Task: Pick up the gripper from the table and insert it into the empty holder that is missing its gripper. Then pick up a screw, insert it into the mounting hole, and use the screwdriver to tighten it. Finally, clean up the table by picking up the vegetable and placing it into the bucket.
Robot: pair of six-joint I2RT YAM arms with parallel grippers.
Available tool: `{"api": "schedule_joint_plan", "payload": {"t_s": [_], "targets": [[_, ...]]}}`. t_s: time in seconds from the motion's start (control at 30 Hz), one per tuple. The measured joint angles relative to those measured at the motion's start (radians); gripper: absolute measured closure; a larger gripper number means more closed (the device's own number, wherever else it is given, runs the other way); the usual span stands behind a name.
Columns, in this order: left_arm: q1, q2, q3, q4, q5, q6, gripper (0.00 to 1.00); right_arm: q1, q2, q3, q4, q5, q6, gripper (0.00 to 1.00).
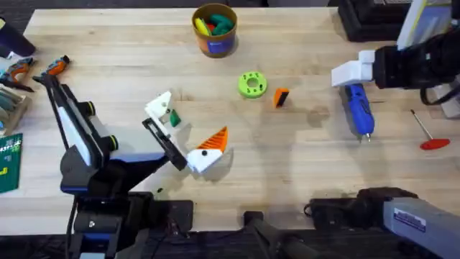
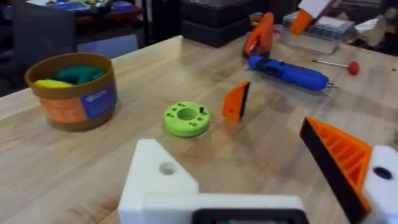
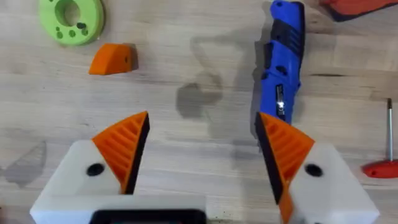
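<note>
The gripper (image 1: 281, 97) lies on the table (image 1: 302, 165) at 3 o'clock of the disc (image 1: 251, 85); right gripper (image 3: 202, 152) gapes wide above the screwdriver (image 1: 358, 110); left gripper (image 1: 185, 137) spread, one holder (image 1: 159, 106) bare.

No wording is reading clearly anywhere. Bucket (image 2: 73, 90): carrying a blue label with a small white round mark and lines of print too fine to make out. Green card (image 1: 8, 162), lying at the table (image 1: 302, 180) edge well away from the bucket, beside the left arm's base: showing yellow-white lettering, too blurred to read. Grey plate (image 1: 411, 218) on the right arm, far from the bucket: bearing a printed label, illegible.
</note>
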Motion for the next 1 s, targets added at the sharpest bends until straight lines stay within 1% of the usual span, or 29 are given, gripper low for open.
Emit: {"api": "schedule_joint_plan", "payload": {"t_s": [0.1,0.43,1.0], "targets": [[0.000,0.000,0.000,-0.004,0.032,0.005,0.015,0.000,0.000,0.000,0.000,0.000,0.000,0.022],[0.000,0.000,0.000,-0.011,0.082,0.011,0.015,0.000,0.000,0.000,0.000,0.000,0.000,0.022],[0.000,0.000,0.001,-0.016,0.121,0.011,0.015,0.000,0.000,0.000,0.000,0.000,0.000,0.022]]}}
